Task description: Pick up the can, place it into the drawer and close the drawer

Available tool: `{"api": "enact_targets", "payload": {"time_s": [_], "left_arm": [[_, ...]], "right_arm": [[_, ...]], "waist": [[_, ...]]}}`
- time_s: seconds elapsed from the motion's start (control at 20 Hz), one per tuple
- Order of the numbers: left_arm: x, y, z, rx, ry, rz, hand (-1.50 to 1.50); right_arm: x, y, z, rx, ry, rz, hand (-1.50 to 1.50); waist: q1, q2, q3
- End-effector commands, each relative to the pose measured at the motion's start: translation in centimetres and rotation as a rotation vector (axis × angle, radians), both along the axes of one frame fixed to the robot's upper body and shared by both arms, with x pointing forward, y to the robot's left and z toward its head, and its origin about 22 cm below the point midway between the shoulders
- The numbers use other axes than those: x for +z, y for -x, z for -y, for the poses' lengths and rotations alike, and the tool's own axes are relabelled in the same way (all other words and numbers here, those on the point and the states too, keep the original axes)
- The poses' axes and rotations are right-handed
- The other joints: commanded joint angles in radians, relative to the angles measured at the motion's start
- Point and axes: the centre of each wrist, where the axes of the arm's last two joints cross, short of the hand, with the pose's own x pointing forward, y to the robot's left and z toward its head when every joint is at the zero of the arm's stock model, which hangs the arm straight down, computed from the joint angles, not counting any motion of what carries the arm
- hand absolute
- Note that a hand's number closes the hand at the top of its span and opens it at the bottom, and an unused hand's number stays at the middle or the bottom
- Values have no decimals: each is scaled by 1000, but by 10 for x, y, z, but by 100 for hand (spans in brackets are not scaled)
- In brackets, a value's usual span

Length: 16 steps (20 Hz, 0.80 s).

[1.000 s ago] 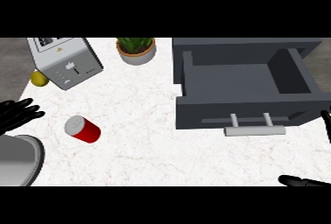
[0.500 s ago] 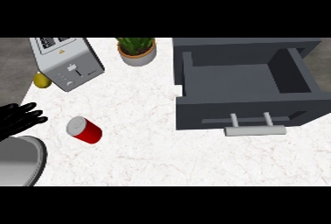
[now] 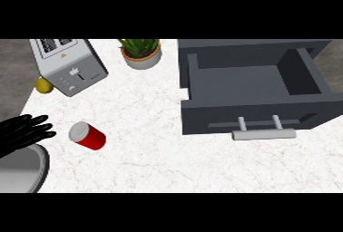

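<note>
Beside the left robot hand, can stands upright.

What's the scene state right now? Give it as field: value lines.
can: red can standing upright on the counter, left part
drawer: drawer open, nothing visible inside, handle toward the robot
left hand: left hand at the view's left edge, fingers straight, beside the can, apart from it
right hand: not in view
background: toaster, potted plant, yellow fruit at the far left
task progress: can not yet picked up
</note>
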Motion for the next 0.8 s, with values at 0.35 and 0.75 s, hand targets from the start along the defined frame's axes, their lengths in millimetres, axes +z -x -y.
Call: {"api": "enact_targets", "payload": {"time_s": [0.35, 0.75], "left_arm": [[2, -22, -27, 133, -56, -98, -150], [-39, -31, -4, 115, -106, -116, -150]], "right_arm": [[3, 18, 23, 10, 4, 11, -150], [8, 38, 23, 0, 2, 7, -150]], "waist": [[-28, 30, -37], [-10, 24, -39]]}}
